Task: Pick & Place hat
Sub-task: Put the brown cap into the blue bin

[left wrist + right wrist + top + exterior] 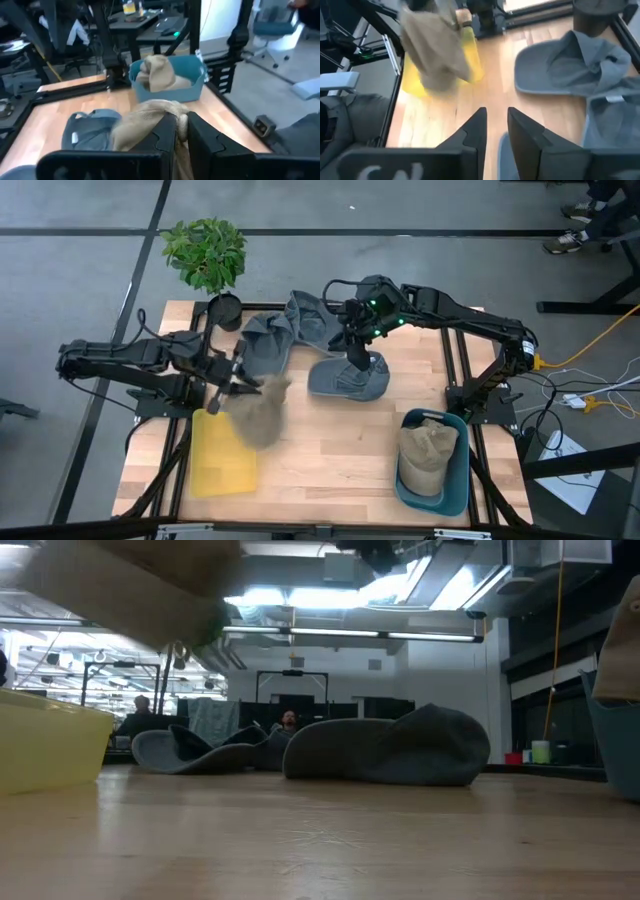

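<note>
My left gripper [238,386] is shut on a tan hat [262,416], which hangs in the air over the far right corner of the yellow bin [222,458]. It shows blurred at the upper left of the low view, tan hat [120,585]. My right gripper [495,125] stands open above a grey hat [348,378], with nothing between its fingers. That hat lies flat on the table's middle, grey hat [385,750]. A second tan hat [428,448] sits in the blue bin [455,480]. My left gripper pinches a bunched part of the tan hat's cloth [172,112] between its two fingers [162,132]. The fingers come nearly level from the table's left. The hat is lifted clear of the table and sags below and beyond the fingertips, above the yellow bin.
Two more grey hats [265,345] [312,320] lie crumpled at the table's far side. A potted plant [205,252] stands at the far left corner. Bare wood lies between the yellow bin and the blue bin, toward the near edge.
</note>
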